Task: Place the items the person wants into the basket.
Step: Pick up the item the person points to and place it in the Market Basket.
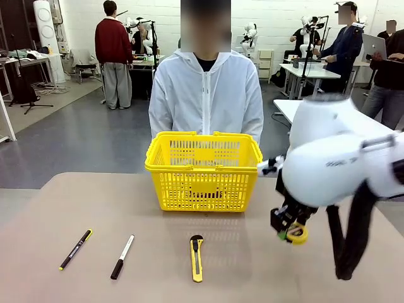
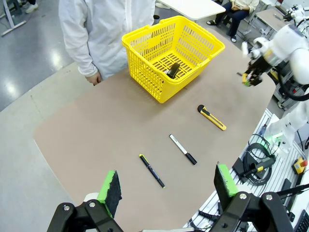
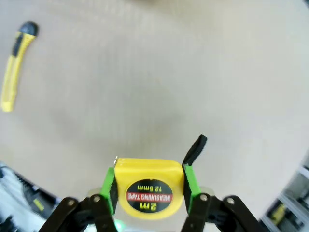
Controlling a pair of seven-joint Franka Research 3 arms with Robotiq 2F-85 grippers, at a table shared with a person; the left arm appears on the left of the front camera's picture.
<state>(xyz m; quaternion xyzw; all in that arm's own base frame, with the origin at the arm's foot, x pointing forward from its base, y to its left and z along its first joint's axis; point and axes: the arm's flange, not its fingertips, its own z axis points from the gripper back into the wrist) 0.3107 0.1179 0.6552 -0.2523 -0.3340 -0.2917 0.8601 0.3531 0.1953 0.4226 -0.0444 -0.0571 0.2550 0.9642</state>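
- Right claw (image 3: 149,175) clenched on the tape measure (image 3: 148,186), bottom centre of the right wrist view. The green pads (image 3: 188,180) press both its sides, and the label reads "2m".
- The lower rim of the tape measure shows whole between the claw's fingers. Its black strap (image 3: 195,150) sticks up to the right, only a short stub visible.
- Front view: the tape measure (image 1: 297,234) is at lower right, held above the table (image 1: 95,208). It is only partly hidden by the claw, and the gap to the table is hard to judge.
- Left claw (image 2: 168,186) released, pads (image 2: 110,187) wide apart at the bottom edge of the left wrist view, with nothing between them.
- Marker (image 1: 122,256) lies flat at lower left of the front view, between the black pen (image 1: 76,249) and the utility knife (image 1: 197,257).
- Basket (image 1: 202,170) at centre, upright on the table, well apart from the marker.
- A dark object (image 2: 174,69) lies inside the basket, too small to identify.
- Person (image 1: 205,95) stands behind the basket. The hands are hidden in the front view, and one hand (image 2: 94,77) hangs at the table edge in the upper left of the left wrist view.
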